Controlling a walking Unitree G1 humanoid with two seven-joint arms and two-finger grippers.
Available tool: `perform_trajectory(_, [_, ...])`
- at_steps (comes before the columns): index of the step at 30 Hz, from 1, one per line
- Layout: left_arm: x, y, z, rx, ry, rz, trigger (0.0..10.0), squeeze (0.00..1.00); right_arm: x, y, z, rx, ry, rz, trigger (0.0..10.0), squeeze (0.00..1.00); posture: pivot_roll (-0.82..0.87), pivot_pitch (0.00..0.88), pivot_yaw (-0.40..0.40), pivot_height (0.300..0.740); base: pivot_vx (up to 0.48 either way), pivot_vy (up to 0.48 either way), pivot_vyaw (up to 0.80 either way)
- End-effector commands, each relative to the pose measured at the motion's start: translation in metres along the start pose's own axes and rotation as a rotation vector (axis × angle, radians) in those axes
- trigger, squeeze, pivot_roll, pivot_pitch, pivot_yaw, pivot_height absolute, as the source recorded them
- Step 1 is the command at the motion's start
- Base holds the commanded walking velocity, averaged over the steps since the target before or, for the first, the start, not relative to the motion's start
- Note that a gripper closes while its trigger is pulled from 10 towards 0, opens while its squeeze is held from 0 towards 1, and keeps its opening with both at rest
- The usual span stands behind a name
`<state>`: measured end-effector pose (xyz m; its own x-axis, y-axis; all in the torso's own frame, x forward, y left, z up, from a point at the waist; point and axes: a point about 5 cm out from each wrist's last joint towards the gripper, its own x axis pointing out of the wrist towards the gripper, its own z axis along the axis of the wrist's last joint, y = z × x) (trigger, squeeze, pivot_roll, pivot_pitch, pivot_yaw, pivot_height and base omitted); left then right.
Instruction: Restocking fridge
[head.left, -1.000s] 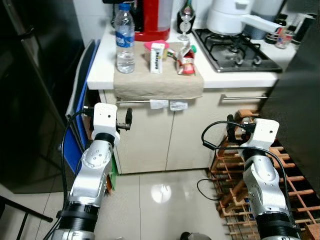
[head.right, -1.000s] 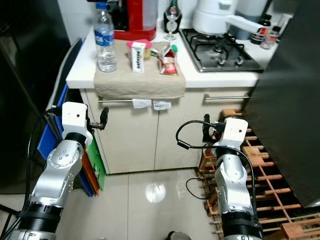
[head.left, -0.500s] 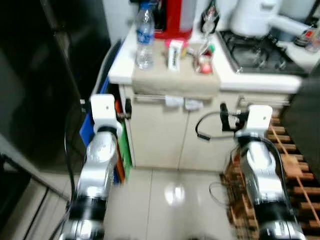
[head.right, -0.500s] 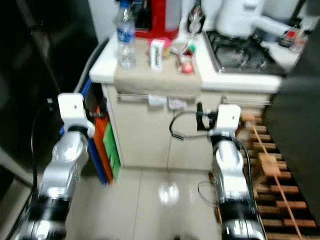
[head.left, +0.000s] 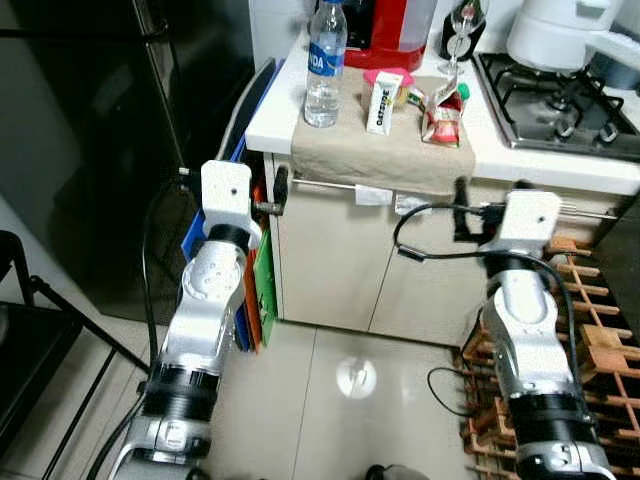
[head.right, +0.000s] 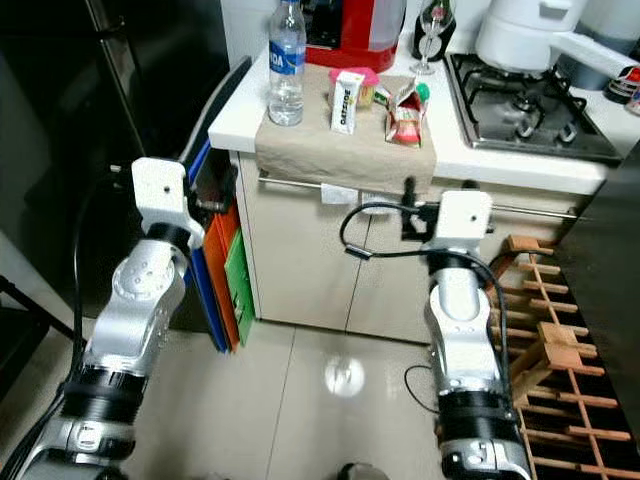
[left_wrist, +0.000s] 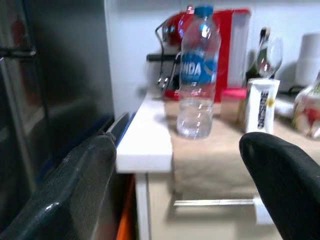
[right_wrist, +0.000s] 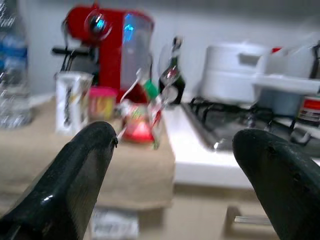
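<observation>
both arms were raised short of the counter, left gripper and right gripper spread and empty, likely readied for a pick. water bottle, carton and pouch stood on a cloth near the counter edge, beside the dark fridge.

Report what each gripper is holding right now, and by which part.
Nothing is held. The left gripper and right gripper are both open with nothing between their fingers, short of the counter where the bottle stands.
</observation>
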<state>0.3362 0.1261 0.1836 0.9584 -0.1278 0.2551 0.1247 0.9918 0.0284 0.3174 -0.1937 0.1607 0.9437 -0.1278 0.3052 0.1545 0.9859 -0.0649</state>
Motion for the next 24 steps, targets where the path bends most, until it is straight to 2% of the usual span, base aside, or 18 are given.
perform_trajectory(1, [0.001, -0.001, 0.008, -0.012, -0.035, -0.005, 10.0, 0.00, 0.004, 0.001, 0.008, 0.006, -0.027, 0.010, 10.0, 0.12, -0.09, 0.000, 0.008, 0.740, 0.000, 0.000, 0.00])
perform_trajectory(4, [0.000, -0.002, 0.010, -0.037, -0.051, 0.001, 10.0, 0.00, 0.003, 0.004, 0.006, 0.007, -0.015, 0.043, 10.0, 0.11, -0.08, 0.000, -0.002, 0.740, 0.000, 0.000, 0.00])
perform_trajectory(6, [-0.001, -0.005, 0.015, -0.095, -0.092, -0.017, 10.0, 0.00, 0.002, 0.004, 0.008, 0.005, -0.018, 0.036, 10.0, 0.11, -0.08, 0.000, -0.006, 0.740, 0.240, 0.000, 0.00])
perform_trajectory(10, [0.000, -0.012, 0.021, -0.081, -0.120, -0.058, 10.0, 0.00, 0.002, 0.004, 0.009, 0.006, -0.021, 0.031, 10.0, 0.12, -0.08, 0.000, -0.010, 0.740, 0.480, 0.000, 0.00])
perform_trajectory(12, [0.003, -0.017, 0.033, -0.098, -0.167, -0.089, 10.0, 0.00, 0.003, 0.004, 0.016, -0.008, -0.051, 0.020, 10.0, 0.14, -0.09, 0.000, -0.009, 0.740, 0.480, 0.000, -0.26])
perform_trajectory(18, [0.004, -0.018, 0.036, -0.114, -0.183, -0.106, 10.0, 0.00, 0.004, 0.003, 0.016, -0.013, -0.046, 0.013, 10.0, 0.14, -0.09, 0.000, -0.008, 0.740, 0.480, 0.000, -0.64])
perform_trajectory(24, [0.005, -0.019, 0.045, -0.115, -0.216, -0.115, 10.0, 0.00, 0.010, 0.009, 0.025, -0.009, -0.079, 0.041, 10.0, 0.13, -0.08, 0.000, -0.012, 0.740, 0.480, 0.000, 0.00])
